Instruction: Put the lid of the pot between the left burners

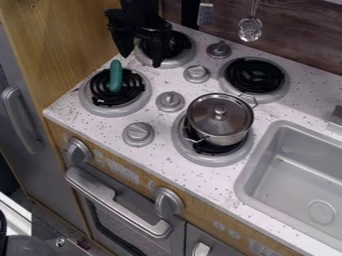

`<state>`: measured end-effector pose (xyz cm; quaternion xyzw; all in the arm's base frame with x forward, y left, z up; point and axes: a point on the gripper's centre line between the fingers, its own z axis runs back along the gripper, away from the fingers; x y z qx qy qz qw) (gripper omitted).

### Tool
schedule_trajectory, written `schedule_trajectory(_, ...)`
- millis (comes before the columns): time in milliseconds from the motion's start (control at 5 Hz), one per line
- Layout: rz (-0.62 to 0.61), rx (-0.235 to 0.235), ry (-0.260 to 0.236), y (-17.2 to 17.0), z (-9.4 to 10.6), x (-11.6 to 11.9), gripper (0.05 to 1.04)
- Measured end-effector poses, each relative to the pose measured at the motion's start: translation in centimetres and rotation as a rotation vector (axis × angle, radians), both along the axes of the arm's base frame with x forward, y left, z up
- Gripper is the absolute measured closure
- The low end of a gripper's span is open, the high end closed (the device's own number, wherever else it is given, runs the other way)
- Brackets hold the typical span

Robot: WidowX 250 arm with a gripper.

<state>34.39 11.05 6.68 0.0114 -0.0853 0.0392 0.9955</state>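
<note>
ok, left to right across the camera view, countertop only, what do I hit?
Near-left burner with a green object on it → second-nearest countertop knob → pot with lid on, on the near-right burner → sink.

Passable over the low knobs (170,101), along the middle of the table (220,185). Narrow between the left burners (89,102), hemmed in by the black claw (141,59) above and an upright green object (116,76) on the front one. Walled off at left by the wooden panel (60,50); blocked over the near right burner (194,155) by the lidded pot (230,131).
</note>
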Motion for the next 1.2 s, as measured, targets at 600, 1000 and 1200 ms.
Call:
schedule_trajectory(600, -0.12, -0.004, 0.026, -6.4, -2.3, 0.7, 0.087)
schedule_trajectory(1000, -0.171, -0.023, 0.036, -11.4, -3.9, 0.9, 0.087)
schedule_trajectory(1200, -0.182, -0.017, 0.073, -12.5, -5.4, 0.7, 0.087)
